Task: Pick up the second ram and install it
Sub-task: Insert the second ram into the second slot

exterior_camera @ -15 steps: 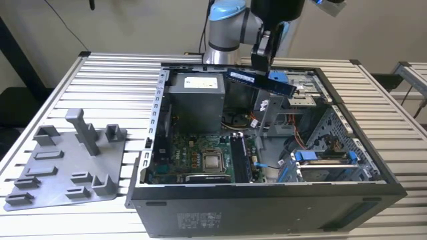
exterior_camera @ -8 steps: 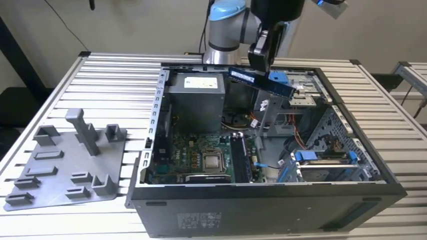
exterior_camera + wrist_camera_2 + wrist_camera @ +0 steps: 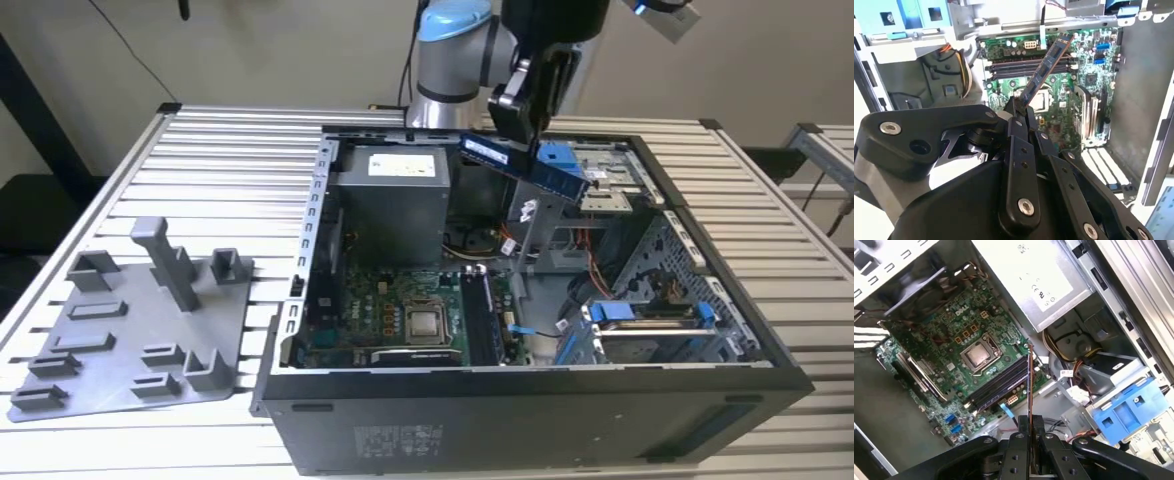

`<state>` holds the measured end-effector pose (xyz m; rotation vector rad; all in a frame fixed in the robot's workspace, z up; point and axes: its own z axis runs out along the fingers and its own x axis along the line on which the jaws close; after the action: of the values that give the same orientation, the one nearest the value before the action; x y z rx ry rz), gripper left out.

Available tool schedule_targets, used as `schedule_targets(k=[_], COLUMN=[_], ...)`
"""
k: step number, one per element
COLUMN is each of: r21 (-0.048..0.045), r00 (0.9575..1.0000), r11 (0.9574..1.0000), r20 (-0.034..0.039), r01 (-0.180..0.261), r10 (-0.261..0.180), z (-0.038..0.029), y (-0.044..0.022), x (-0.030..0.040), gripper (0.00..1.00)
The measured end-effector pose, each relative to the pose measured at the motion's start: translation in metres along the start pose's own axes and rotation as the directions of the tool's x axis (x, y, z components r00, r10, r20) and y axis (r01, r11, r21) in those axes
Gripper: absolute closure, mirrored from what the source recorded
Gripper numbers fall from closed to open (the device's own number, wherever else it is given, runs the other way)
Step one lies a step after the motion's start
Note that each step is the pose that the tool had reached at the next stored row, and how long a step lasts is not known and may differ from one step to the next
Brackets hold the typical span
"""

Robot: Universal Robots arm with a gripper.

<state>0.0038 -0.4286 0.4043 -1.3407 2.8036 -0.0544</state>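
My gripper point(image 3: 515, 130) hangs over the open computer case point(image 3: 534, 400), shut on the second ram point(image 3: 537, 170), a long dark stick held tilted in the air above the case's back half. In the second wrist view the ram point(image 3: 1046, 67) juts out from the closed gripper point(image 3: 1021, 107) and points at the green motherboard point(image 3: 1064, 100). The first wrist view shows the ram point(image 3: 1029, 385) edge-on, rising out of the gripper point(image 3: 1030, 424) above the dark memory slots point(image 3: 999, 382). These slots point(image 3: 1019, 64) lie beside the processor socket point(image 3: 1041, 100).
A grey fixture tray point(image 3: 134, 330) with upright posts sits on the slatted table at the exterior view's left. Inside the case are the grey power supply point(image 3: 390, 195), blue drive brackets point(image 3: 647, 315), cable bundles point(image 3: 1081, 372) and metal walls.
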Motion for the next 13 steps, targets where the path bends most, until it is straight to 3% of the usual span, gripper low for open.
schedule_targets(k=[6, 13], r21=[0.0014, 0.0033], r00=[0.9967, 0.9846], r11=[0.9967, 0.9846], r20=[-0.0037, -0.0078], r01=[-0.081, -0.175], r10=[0.081, 0.175], z=[0.0001, 0.0003], y=[0.0, 0.0], x=[0.0, 0.0], gripper=[0.86, 0.86])
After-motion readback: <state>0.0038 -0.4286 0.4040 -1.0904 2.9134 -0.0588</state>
